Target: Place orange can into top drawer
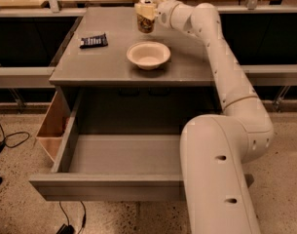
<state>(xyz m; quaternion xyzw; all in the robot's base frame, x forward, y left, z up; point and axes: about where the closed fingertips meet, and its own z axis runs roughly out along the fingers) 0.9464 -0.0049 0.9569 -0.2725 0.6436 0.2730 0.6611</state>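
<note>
The orange can (pixel 146 18), with an orange-brown label and a silver top, is at the far middle of the grey cabinet top (pixel 109 62). My gripper (pixel 147 12) reaches in from the right and is shut on the can, its pale fingers (pixel 141 9) wrapped around the upper part. The can is lifted just above the top. The top drawer (pixel 123 160) is pulled wide open below the cabinet top and has nothing in it. My arm crosses the right part of the drawer.
A white bowl (pixel 148 55) sits on the cabinet top just in front of the can. A dark flat packet (pixel 93 41) lies at the left. A small tan wooden box (pixel 53 128) hangs beside the drawer's left side. Cables (pixel 7 140) lie on the speckled floor.
</note>
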